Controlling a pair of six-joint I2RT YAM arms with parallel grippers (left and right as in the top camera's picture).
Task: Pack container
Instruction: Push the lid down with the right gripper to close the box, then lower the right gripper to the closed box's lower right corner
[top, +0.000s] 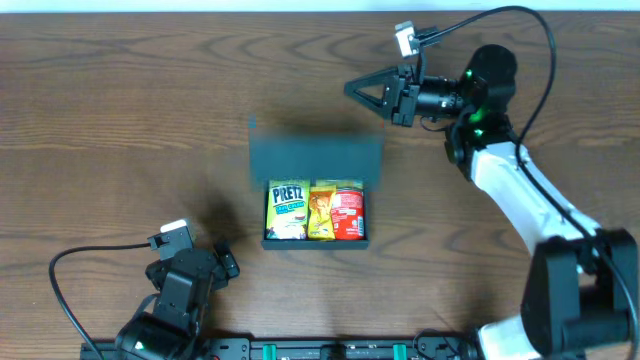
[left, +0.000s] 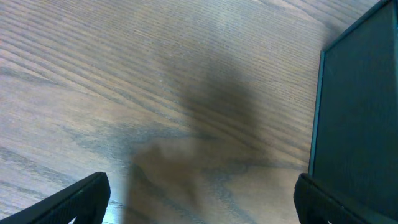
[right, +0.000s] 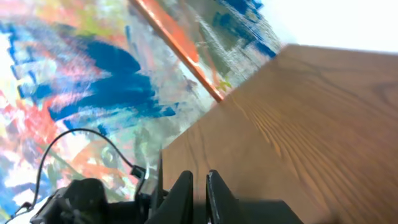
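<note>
The dark container (top: 315, 240) sits mid-table with its lid (top: 315, 160) blurred behind the tray. Inside lie a yellow-green Pretz box (top: 288, 210), a yellow pack (top: 322, 212) and a red pack (top: 348, 212). My right gripper (top: 362, 90) hovers beyond the lid, pointing left, apart from it. Its fingers (right: 217, 196) are parted by only a thin slit, with nothing between them, high above the bare table. My left gripper (top: 226, 262) rests at the front left, wide open and empty (left: 202, 199), with the container's dark wall (left: 360, 106) to its right.
Bare wooden table (top: 120, 120) surrounds the container. The right wrist view shows the table's far edge, a colourful painted backdrop (right: 93, 74) and the left arm with its cable (right: 68, 199). A black rail (top: 330, 350) runs along the front edge.
</note>
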